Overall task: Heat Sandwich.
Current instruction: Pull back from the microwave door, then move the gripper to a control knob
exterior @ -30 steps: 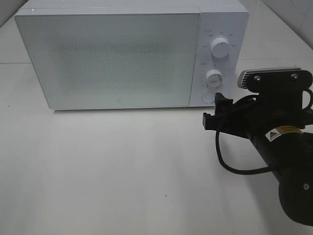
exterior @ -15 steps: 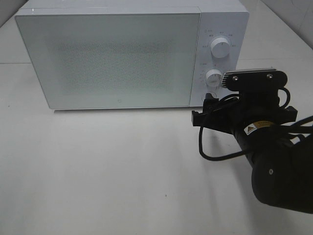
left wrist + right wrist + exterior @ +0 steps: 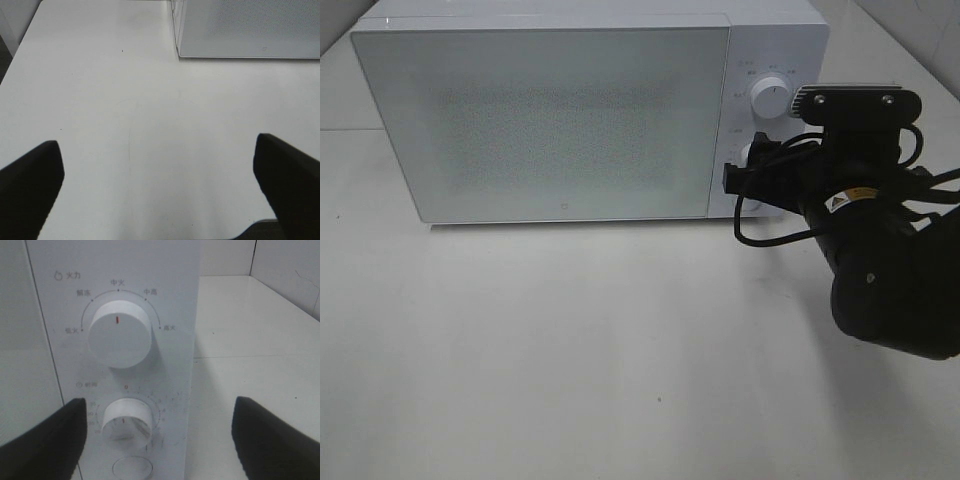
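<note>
Right wrist, fingers [image 3: 45, 440] wide, framing lower dial [image 3: 126, 421]

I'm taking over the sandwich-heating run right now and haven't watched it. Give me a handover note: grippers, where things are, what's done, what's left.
Left gripper: open, empty, above the bare table near the microwave.
Right gripper: open, empty, facing the control panel, level with the lower dial, not gripping it.
Sandwich: not visible in any view. The frosted door hides the inside, so I cannot tell whether it is in there.
Done: door is shut.
Left: probably turn the lower dial to start heating; confirm the sandwich first.
</note>
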Controlling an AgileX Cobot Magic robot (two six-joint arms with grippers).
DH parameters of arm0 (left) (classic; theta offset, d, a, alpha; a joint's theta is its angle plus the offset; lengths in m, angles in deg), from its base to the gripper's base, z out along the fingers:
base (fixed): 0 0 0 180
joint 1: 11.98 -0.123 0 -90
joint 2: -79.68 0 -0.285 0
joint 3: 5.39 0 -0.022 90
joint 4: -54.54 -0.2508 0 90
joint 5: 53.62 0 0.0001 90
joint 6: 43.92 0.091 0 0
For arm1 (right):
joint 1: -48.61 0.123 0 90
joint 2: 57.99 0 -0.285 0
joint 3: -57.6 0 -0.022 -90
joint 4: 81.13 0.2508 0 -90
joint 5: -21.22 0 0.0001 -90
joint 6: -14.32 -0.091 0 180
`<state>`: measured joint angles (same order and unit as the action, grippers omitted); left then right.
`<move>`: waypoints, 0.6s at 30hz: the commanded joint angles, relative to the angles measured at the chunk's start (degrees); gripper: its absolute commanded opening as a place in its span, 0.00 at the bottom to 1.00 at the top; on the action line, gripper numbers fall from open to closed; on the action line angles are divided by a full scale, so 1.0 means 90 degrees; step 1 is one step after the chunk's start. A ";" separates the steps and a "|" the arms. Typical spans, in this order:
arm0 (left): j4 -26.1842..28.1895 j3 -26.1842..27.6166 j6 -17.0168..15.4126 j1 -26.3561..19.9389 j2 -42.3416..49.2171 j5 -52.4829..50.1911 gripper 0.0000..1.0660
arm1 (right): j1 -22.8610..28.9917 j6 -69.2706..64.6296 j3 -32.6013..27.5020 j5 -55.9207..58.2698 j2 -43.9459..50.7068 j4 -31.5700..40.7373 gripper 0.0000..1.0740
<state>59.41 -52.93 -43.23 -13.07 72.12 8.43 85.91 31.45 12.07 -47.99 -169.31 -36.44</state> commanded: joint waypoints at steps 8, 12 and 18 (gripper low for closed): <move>0.0057 -0.0006 0.0000 -0.0013 0.0102 -0.0076 0.92 | -0.0223 -0.0191 0.0350 0.0032 -0.0407 -0.0299 0.71; 0.0057 -0.0006 0.0000 -0.0013 0.0102 -0.0076 0.92 | -0.0223 -0.0255 0.0528 0.0032 -0.0656 -0.0306 0.71; 0.0057 -0.0006 0.0000 -0.0013 0.0102 -0.0076 0.92 | -0.0223 -0.0344 0.0847 0.0064 -0.1025 -0.0357 0.71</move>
<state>59.41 -52.93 -43.23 -13.07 72.12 8.43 84.19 29.10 18.20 -47.47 -177.21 -38.50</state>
